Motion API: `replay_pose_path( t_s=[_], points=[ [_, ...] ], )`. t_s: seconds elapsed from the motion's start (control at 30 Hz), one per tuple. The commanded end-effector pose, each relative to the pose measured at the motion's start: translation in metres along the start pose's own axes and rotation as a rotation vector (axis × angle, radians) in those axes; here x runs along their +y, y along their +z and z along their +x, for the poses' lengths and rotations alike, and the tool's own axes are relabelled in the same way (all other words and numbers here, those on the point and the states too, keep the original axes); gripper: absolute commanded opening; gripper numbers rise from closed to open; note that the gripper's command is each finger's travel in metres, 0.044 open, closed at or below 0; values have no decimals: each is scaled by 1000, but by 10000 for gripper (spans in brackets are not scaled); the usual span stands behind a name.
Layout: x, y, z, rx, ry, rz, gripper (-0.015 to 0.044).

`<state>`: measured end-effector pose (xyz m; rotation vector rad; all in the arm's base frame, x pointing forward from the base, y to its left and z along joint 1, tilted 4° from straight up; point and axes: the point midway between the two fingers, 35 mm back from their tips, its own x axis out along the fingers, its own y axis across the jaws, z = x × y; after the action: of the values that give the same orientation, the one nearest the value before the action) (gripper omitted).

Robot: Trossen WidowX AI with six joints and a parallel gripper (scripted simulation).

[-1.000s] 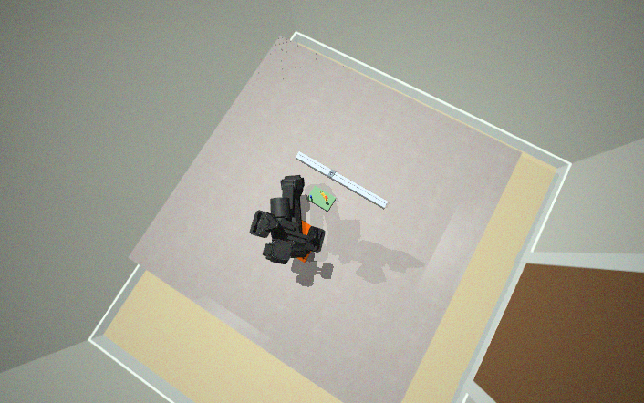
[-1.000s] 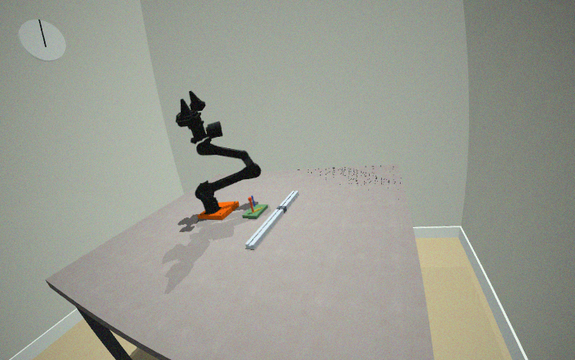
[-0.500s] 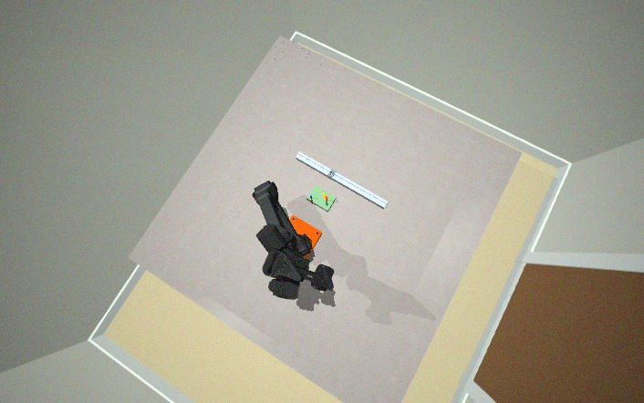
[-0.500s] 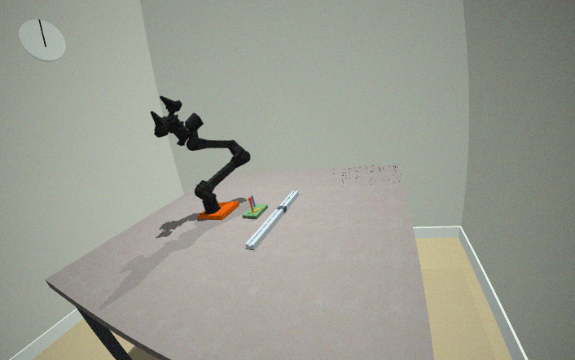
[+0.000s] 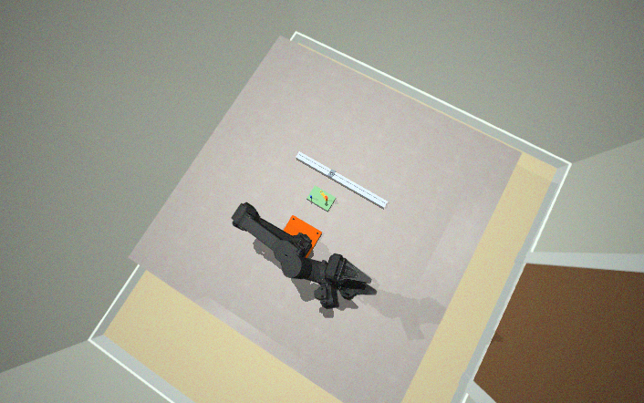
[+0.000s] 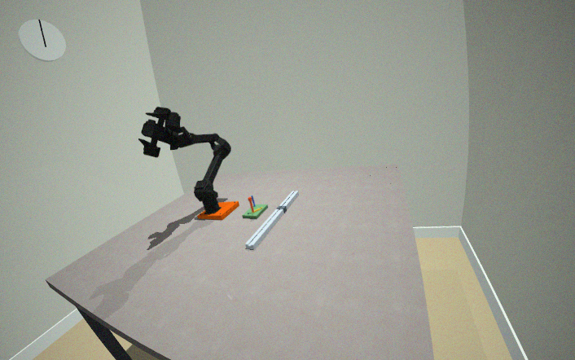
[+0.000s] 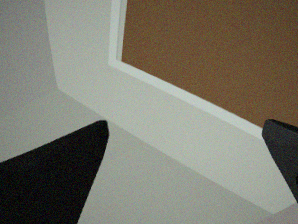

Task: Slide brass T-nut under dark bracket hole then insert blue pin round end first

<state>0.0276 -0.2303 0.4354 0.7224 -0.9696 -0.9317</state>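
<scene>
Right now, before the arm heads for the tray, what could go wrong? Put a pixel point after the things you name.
The orange handle [image 5: 326,197] [image 6: 250,204] and blue pin [image 5: 310,197] [image 6: 253,200] stand close together on the green tray [image 5: 327,206] [image 6: 250,216], so the wide-open gripper [image 5: 373,285] [image 6: 143,126] [image 7: 185,127] might knock the pin. Swinging over low, the arm could also bump the rail [image 5: 360,189] [image 6: 265,229] beyond.

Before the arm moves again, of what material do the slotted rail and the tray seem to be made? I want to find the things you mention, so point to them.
The aluminum rail [image 5: 358,187] [image 6: 265,229] looks like pale, satin metal: silvery, evenly coloured faces. The green tray [image 5: 316,191] [image 6: 250,216] is probably matte plastic, its colour being flat and uniform, though painted metal is possible.
</scene>
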Motion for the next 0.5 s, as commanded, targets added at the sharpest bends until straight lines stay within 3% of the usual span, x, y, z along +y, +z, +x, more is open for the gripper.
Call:
replay_pose_path(
  t_s=[0.0, 0.23, 0.47],
  points=[
    [-36, -69, 23, 317, -133, -248, 440],
    [-59, -142, 18, 665, -144, -509, 440],
    [-73, -216, -13, 1056, -23, -801, 440]
  ],
)
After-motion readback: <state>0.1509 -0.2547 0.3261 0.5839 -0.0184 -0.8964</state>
